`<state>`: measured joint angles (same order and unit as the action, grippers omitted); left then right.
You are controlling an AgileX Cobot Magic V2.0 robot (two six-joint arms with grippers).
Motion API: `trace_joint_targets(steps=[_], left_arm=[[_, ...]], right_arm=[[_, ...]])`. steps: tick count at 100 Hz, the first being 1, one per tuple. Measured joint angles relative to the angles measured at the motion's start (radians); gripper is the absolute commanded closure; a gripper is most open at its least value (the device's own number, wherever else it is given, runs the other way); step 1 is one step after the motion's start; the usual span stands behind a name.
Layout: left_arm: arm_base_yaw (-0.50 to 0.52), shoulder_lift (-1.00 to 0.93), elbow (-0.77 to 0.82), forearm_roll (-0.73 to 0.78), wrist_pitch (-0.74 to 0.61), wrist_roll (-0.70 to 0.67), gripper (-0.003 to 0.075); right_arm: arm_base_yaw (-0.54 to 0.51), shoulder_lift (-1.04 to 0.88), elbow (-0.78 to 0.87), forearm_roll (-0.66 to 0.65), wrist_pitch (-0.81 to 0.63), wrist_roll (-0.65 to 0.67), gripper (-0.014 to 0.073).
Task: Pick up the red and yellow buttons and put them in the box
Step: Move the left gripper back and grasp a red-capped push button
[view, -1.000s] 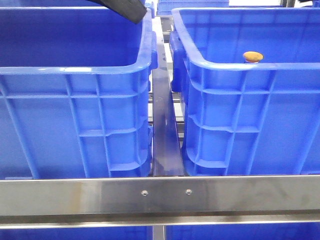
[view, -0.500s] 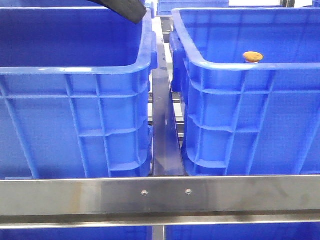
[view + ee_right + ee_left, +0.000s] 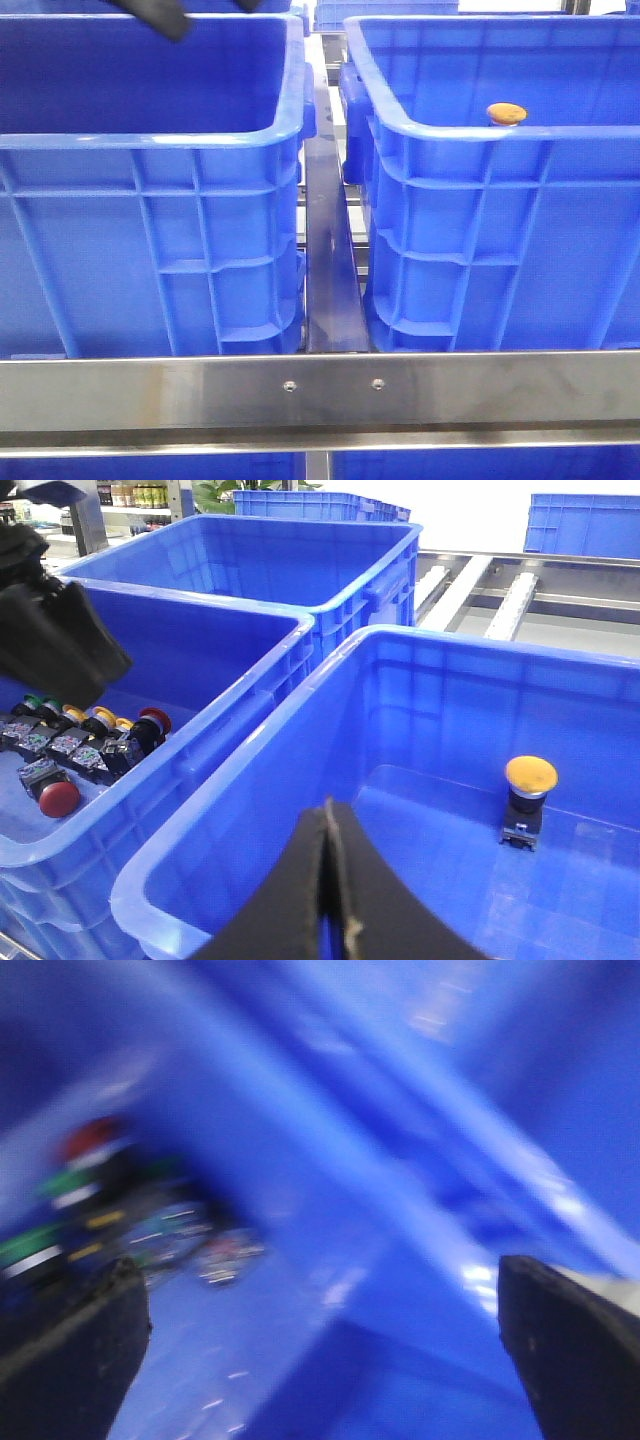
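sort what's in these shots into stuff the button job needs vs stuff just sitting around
Part of the job:
- yellow button, already standing in the right crate
- red button in the left crate
- left gripper, open
- right gripper, shut

Just lying about:
- green-capped buttons in the left crate
- spare blue crates behind
- steel rail

Front cam low, close behind steel rail, facing fwd at walls of both crates. R wrist cam high, looks down into box w/ yellow button, shared w/ front. L wrist cam above left crate, motion-blurred.
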<state>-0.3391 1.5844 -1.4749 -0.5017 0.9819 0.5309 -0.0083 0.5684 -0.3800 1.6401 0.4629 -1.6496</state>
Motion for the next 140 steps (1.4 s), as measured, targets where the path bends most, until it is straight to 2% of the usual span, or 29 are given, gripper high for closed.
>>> trace_joint_targets(steps=[13, 28, 47, 69, 140], left_arm=[[0.034, 0.000, 0.000, 0.142, -0.045, -0.202, 0.0060], [0.038, 0.010, 0.000, 0.378, -0.050, -0.454, 0.0060], [0.038, 0.064, 0.000, 0.533, -0.056, -0.634, 0.0060], [0.038, 0.136, -0.003, 0.547, -0.069, -0.688, 0.0060], [0.038, 0.295, -0.025, 0.547, -0.170, -0.702, 0.0062]], right_arm=[[0.000, 0.000, 0.000, 0.000, 0.000, 0.000, 0.0662], [0.000, 0.000, 0.000, 0.000, 0.000, 0.000, 0.0662], [0.000, 0.000, 0.000, 0.000, 0.000, 0.000, 0.0662], [0.000, 0.000, 0.000, 0.000, 0.000, 0.000, 0.0662], [0.000, 0.000, 0.000, 0.000, 0.003, 0.000, 0.0662]])
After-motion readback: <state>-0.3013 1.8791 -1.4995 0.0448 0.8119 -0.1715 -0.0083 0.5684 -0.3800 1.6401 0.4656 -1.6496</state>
